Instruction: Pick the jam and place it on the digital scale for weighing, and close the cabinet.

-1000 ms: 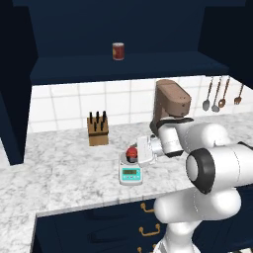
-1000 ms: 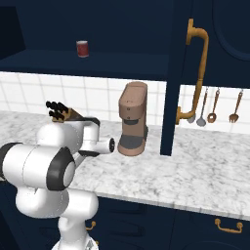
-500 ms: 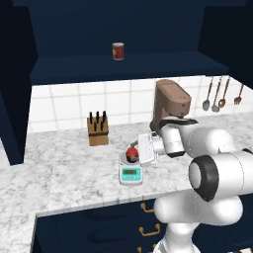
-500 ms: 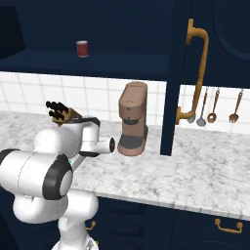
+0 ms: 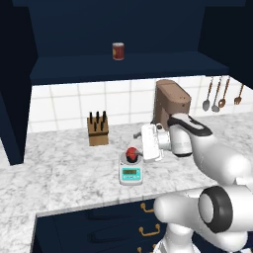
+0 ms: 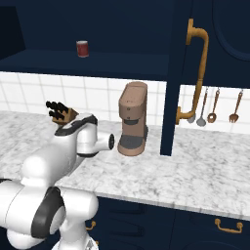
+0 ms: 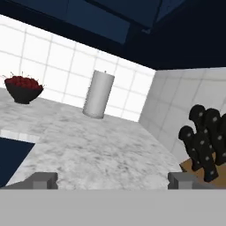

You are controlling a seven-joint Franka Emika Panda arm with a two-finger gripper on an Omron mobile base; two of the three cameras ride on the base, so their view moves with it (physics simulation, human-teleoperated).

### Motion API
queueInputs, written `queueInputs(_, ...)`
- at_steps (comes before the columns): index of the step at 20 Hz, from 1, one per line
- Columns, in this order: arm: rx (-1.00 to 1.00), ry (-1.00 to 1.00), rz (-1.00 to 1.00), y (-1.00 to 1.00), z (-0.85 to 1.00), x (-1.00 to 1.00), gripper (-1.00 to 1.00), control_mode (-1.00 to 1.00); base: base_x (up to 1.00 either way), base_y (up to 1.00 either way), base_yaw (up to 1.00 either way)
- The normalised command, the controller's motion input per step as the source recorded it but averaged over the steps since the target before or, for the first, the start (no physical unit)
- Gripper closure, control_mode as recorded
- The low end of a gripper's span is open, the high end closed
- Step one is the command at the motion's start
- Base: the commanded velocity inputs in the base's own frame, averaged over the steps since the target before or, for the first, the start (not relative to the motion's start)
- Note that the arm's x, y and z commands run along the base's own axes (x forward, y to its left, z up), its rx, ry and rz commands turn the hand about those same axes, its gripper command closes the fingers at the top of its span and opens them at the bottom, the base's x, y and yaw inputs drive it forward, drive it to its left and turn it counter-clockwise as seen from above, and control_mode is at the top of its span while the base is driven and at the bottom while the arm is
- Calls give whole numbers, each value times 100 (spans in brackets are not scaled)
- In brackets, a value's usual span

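The jam (image 5: 131, 154), a small red jar, rests on the round plate of the white and teal digital scale (image 5: 130, 171) on the marble counter. My gripper (image 5: 139, 142) hovers just above and to the right of the jam, pointing left, apart from it. In the hand view the gripper (image 7: 112, 178) is open, its fingertips (image 7: 44, 178) wide apart with nothing between them. The navy cabinet stands open: its right door (image 6: 219, 73) with a brass handle (image 6: 196, 73) swings out, and its left door (image 5: 15, 99) hangs at the left.
A red can (image 5: 117, 51) stands on the cabinet shelf. A knife block (image 5: 97, 129) is behind the scale and a brown coffee machine (image 5: 170, 101) to its right. Utensils (image 6: 212, 105) hang on the tiled wall. A white cylinder (image 7: 99, 95) and a dark bowl (image 7: 23, 88) stand further along.
The hand has drawn slightly up and back from the jam, and the arm's elbow has swung to the right. The jam stays on the scale.
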Motion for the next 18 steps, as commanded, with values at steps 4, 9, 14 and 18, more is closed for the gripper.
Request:
queueInputs(4,0,-28,0,0,24,-39,-100,-100,0,0,0)
queueInputs(9,8,-32,-1,-15,21,-41,-100,-100,0,0,0)
queueInputs(14,17,-33,-5,-54,34,-42,-100,-100,0,0,0)
queueInputs(18,17,-29,-9,-70,32,-19,-100,-100,0,0,0)
